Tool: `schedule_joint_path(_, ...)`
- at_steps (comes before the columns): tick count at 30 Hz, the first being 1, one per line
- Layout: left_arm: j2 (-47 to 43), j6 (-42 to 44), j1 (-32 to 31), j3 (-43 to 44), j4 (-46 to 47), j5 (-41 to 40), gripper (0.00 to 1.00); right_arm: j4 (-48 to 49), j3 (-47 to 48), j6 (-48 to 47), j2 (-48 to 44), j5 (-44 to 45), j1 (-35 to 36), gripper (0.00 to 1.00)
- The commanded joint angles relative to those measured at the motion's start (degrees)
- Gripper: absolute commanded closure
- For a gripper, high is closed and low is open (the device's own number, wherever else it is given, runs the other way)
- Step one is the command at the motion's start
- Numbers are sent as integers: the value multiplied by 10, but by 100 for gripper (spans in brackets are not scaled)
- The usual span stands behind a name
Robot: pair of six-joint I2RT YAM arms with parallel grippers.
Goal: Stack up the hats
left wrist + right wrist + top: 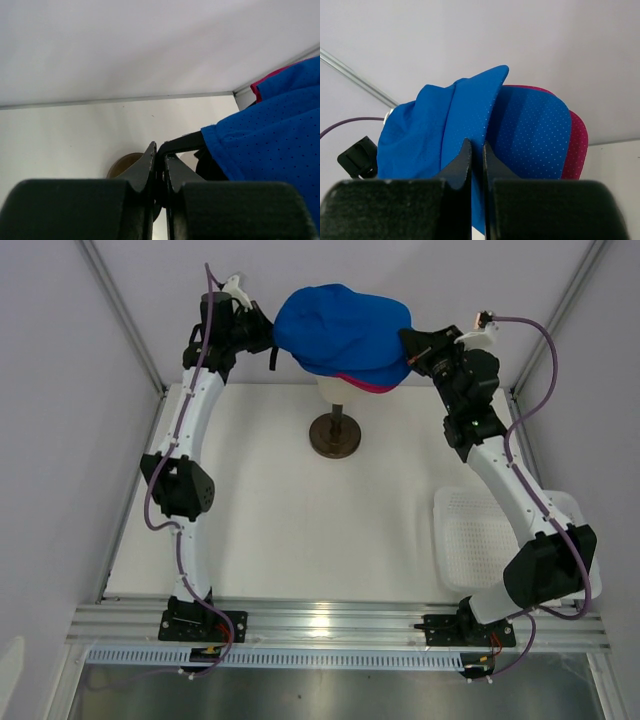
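Blue hat (340, 328), clamped by left tool (266, 338) and right tool (410, 343), covers pink hat (368, 385).

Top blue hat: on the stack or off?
On: the top blue hat covers the pink hat on the mannequin head.

Both white-and-black six-joint arms rise from their bases at the near rail and reach up and inward toward each other. The left arm (195, 430) leans forward with its elbow bent outward and its wrist turned right. The left two-finger black gripper (264, 337) (160, 150) has its fingers (142, 170) closed to a thin slit, pinching the rear of the royal blue fabric cap (340, 330). The right arm (510, 485) slants up and left, with its wrist turned left. The right two-finger black gripper (410, 344) (476, 145) has its fingers (457, 165) nearly touching, clamped on that cap's blue fabric (465, 115).
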Motion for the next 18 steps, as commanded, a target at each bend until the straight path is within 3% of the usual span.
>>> schedule_joint_path(1,25,11,18,9,-46,1,91,-126,-35,-81,-7,67,-26,100)
schedule_joint_path(3,15,8,13,14,-42,33,92,-125,-11,-11,-2,-43,-55,100)
schedule_joint_path(5,-2,13,9,10,-37,29,93,-110,11,26,2,-90,-66,100)
schedule_joint_path(8,-37,26,9,14,-33,32,91,-122,67,21,3,-94,-55,100)
schedule_joint_path(13,-69,36,15,40,-23,7,87,-92,84,33,-19,-94,-42,100)
schedule_joint_path(18,-82,-13,30,62,15,5,88,-62,99,52,-19,-108,-41,100)
